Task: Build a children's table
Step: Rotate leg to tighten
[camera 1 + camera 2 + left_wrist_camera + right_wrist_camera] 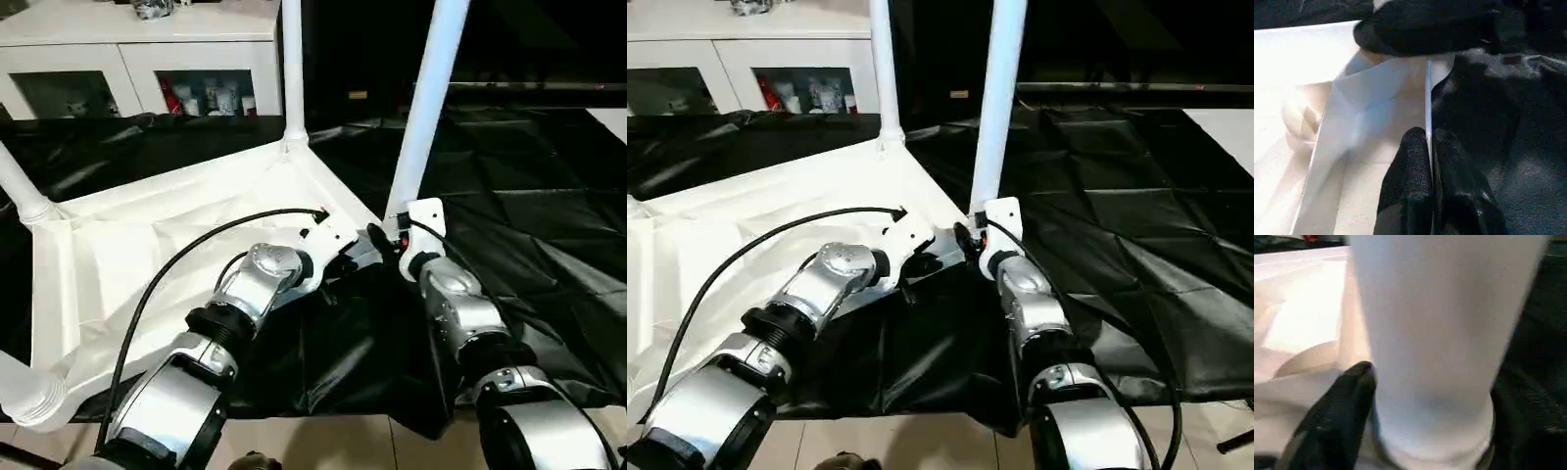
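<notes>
Tabletop (147, 245) is flipped ribs-up on your black-draped work table (529, 196), no readable writing on it. Your left gripper (1430, 161) is pinched shut on its thin rim at the near corner. Your right gripper (1425, 431) clamps the fourth leg (426, 108), standing upright at that corner. Three legs (292, 69) already sit socketed.

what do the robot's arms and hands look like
Both arms are silver metal segments with rounded joint housings, joined by black ribbed collars. The left arm has a thin black cable looping from its forearm up to the white wrist bracket. The right arm ends in a similar white bracket with a long black cable running back along the arm. Each hand has two black, rubbery fingers.
</notes>
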